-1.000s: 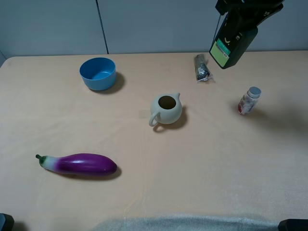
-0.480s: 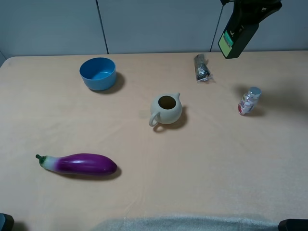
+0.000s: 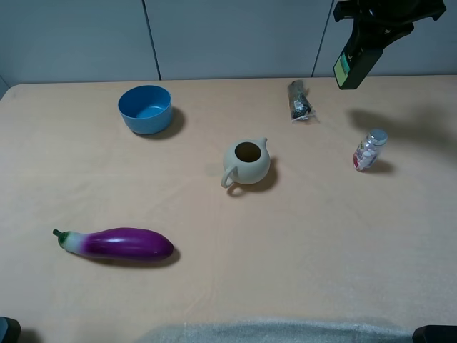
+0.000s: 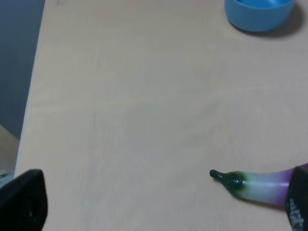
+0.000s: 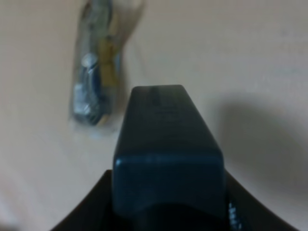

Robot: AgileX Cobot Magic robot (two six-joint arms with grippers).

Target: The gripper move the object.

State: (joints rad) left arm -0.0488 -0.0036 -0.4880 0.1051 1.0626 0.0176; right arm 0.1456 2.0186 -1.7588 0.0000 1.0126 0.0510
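My right gripper (image 3: 373,28) is shut on the black flat-sided bottle (image 3: 354,63) and holds it high above the table's far right corner, tilted, with its green label edge-on. In the right wrist view the bottle (image 5: 168,154) fills the middle between the dark fingers (image 5: 91,211), and its shadow lies on the table below. My left gripper (image 4: 159,211) is open and empty high above the table's near left. Only its dark fingertips (image 4: 23,199) show at the frame edges.
A dark wrapped packet (image 3: 300,100) lies at the back, also in the right wrist view (image 5: 94,72). A small silver-capped jar (image 3: 369,149) stands right. A cream teapot (image 3: 246,162) sits mid-table, a blue bowl (image 3: 146,108) back left, an eggplant (image 3: 118,244) front left.
The right gripper has carried the bottle down and to the right, and turned it so that its narrow side faces the camera. Its shadow has moved back, behind the jar. The left arm is still.
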